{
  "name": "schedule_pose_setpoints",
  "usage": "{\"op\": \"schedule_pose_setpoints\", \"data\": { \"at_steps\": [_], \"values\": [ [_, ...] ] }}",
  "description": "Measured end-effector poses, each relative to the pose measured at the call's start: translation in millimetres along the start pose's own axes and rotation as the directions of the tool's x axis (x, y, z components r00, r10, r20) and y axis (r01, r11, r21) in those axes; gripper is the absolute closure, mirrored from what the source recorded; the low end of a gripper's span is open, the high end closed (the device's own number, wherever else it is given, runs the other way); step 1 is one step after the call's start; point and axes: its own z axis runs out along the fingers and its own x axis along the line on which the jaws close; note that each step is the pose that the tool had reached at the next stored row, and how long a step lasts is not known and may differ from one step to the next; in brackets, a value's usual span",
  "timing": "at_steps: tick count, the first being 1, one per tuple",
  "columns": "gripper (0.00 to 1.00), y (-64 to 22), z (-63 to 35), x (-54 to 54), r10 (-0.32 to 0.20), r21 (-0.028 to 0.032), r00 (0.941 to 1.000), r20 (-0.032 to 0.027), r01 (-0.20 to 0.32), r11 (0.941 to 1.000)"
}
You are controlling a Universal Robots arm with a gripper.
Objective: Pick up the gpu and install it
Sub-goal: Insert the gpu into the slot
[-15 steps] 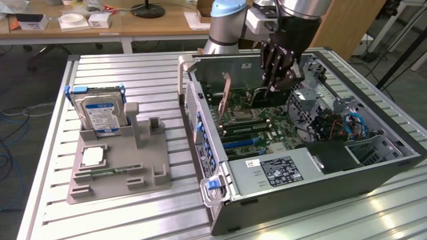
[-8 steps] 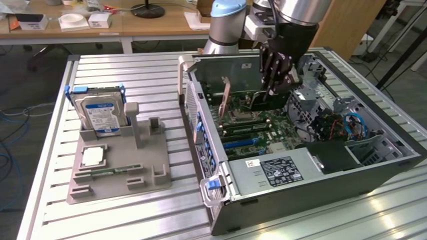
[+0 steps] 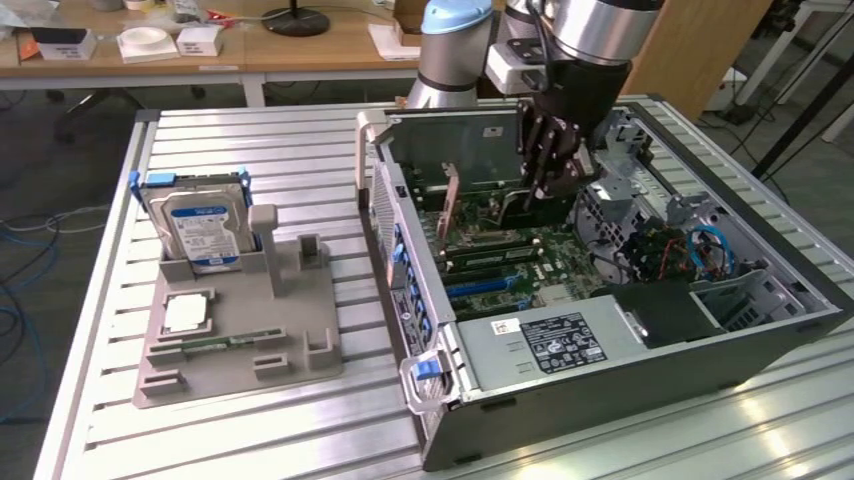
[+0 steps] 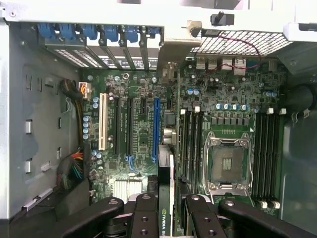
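- Grey holder [image 3: 234, 378] on the slatted worktop [image 3: 267, 140], at the exterior view's left. It carries an upright hard drive [image 3: 200, 232], a chip [image 3: 184, 313] and a memory stick [image 3: 220, 343]. The tall posts [image 3: 267, 250] beside the drive hold nothing.
- Open case [image 3: 641, 400] at middle to right, with the motherboard [image 4: 143, 124] exposed.
- Arm [image 3: 587, 40] reaches down into the case at the far end.
- Jaws partly closed, opening to let go of the gpu [image 4: 165, 213]. The card sits edge-on between the black fingers [image 4: 143, 218].
- Gpu is over the motherboard, running along and just beside the blue slot [image 4: 156, 129]. Can't tell if its edge touches the board.
- Progress, judged: pick-up is done and the card is carried into the case near the slots. Seating looks unfinished, and the jaws are just letting go.
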Motion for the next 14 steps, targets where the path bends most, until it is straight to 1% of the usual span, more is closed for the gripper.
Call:
{"op": "schedule_pose_setpoints", "data": {
  "at_steps": [7,11,14],
  "values": [
    [0.74,-0.1,1.1,1.1,0.0,0.0,1.0,0.0001,0.0,1.0],
    [0.74,-0.1,3.9,4.7,0.0,0.0,1.0,0.0,0.0,1.0],
    [0.74,0.9,7.8,6.8,0.001,0.0001,1.0,0.0002,-0.001,1.0]
  ]
}}
